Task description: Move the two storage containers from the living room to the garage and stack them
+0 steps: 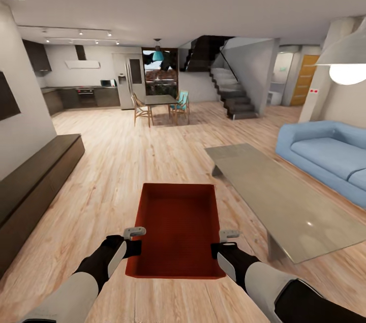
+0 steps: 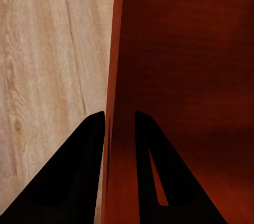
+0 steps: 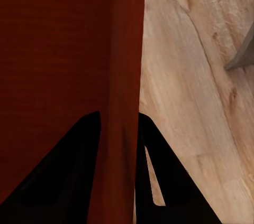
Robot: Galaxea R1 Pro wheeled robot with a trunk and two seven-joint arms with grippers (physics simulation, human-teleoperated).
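One orange-red storage container (image 1: pixel 178 226) hangs in front of me above the living room's wood-plank floor (image 1: pixel 112 160), held by both arms. My left gripper (image 1: pixel 136 247) is shut on its left wall (image 2: pixel 112 76), one finger (image 2: pixel 79 166) outside and one inside. On the opposite side my right gripper (image 1: pixel 221 248) is shut on the right wall (image 3: pixel 127 76) in the same way. The second container is out of view. The garage does not show.
A low glass-topped table (image 1: pixel 284 196) stands to the right, with the blue sofa (image 1: pixel 330 153) beyond it. A dark low cabinet (image 1: pixel 30 186) runs along the left wall. Far ahead are a dining table with chairs (image 1: pixel 160 104), the kitchen (image 1: pixel 81 89) and a staircase (image 1: pixel 231 92).
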